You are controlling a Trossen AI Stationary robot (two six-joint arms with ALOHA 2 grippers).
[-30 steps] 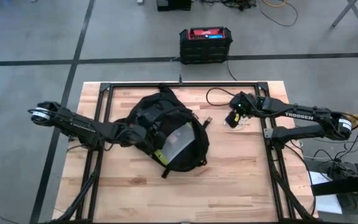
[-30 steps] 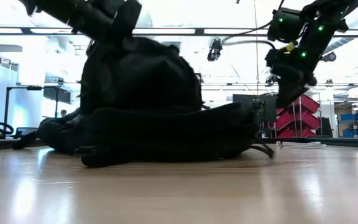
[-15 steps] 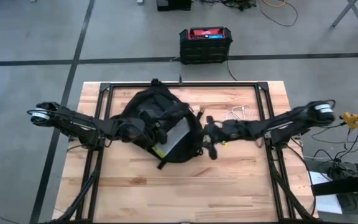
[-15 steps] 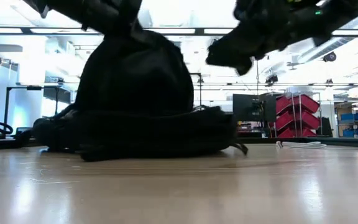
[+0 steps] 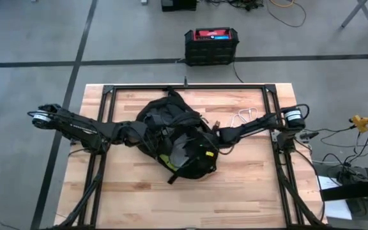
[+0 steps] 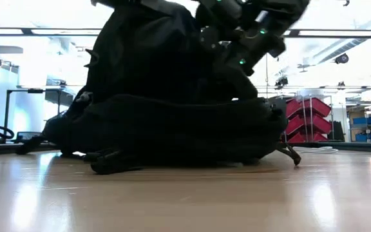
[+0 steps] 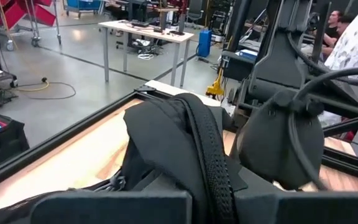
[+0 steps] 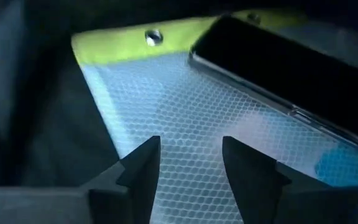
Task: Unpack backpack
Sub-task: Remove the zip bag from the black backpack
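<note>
The backpack (image 5: 177, 137) lies near the middle of the table (image 5: 248, 191), slightly toward its far edge. It is black fabric, bulky, with its main compartment open upward. Inside the opening shows a pale honeycomb-mesh lining (image 8: 229, 155) edged in yellow-green, and a flat dark slab (image 8: 284, 68) with a thin bright rim lies on that mesh. In the low view the pack (image 6: 172, 122) stands in two tiers, a broad flat lower body and a raised upper flap, with a strap end trailing on the table at each side.

The left gripper (image 5: 147, 135) is at the pack's left side, arm stretched low across the table from the left edge. It grips a fold of black fabric with a zip line (image 7: 213, 162), holding the flap up; the fingers themselves are mostly hidden, so closure is judged from the bunched fabric.

The right gripper (image 8: 190, 163) reaches from the right edge into the open compartment, wrist angled down. Its fingers (image 8: 143, 165) are spread apart just above the mesh, holding nothing.

A black-and-red box (image 5: 211, 46) sits on the floor beyond the table.
</note>
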